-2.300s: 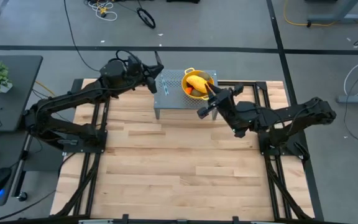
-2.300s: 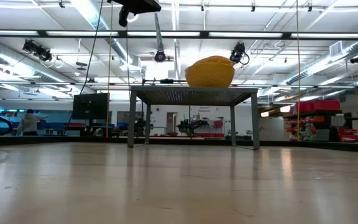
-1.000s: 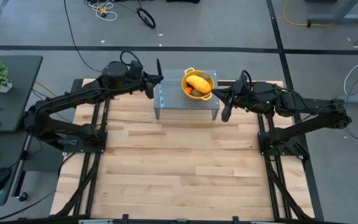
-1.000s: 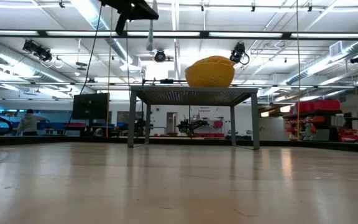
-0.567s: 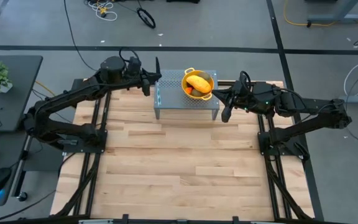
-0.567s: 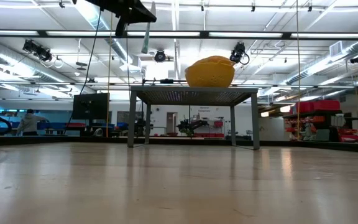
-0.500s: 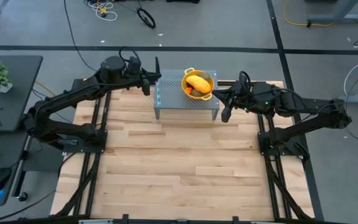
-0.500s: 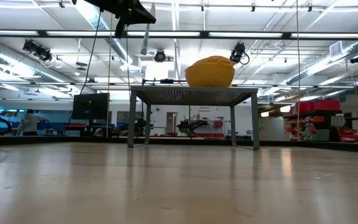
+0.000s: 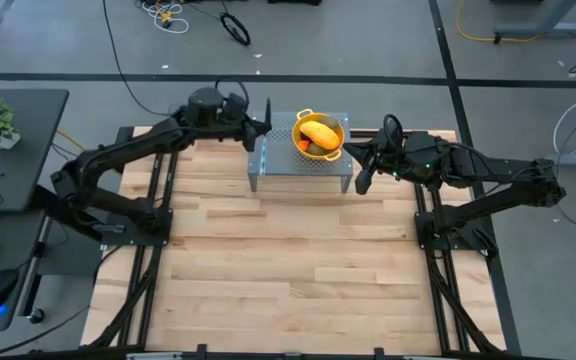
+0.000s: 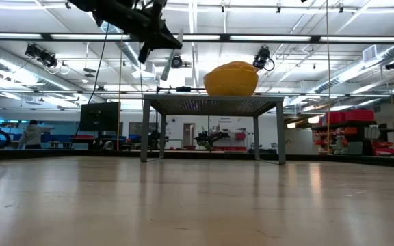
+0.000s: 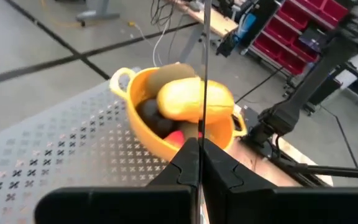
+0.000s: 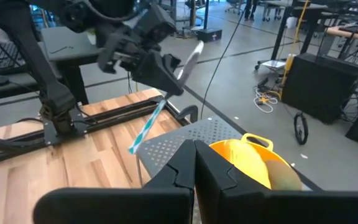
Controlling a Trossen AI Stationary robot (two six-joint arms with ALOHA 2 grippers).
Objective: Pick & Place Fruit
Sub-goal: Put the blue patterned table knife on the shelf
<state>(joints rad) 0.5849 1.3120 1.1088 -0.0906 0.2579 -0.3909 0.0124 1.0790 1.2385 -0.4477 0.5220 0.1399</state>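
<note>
Fruit sits heaped in the yellow colander at the far right corner of the perforated stand. Our left gripper, clamped on the knife, has swung in over the stand's left edge. Our right gripper, fingers closed and empty, waits off its right edge. We judge no fruit picked yet.

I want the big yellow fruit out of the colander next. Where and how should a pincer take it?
Grip the yellow fruit across its narrow middle, coming straight down from above. It lies on top of the pile in the colander, long axis level, with the rim blocking any sideways approach.
</note>
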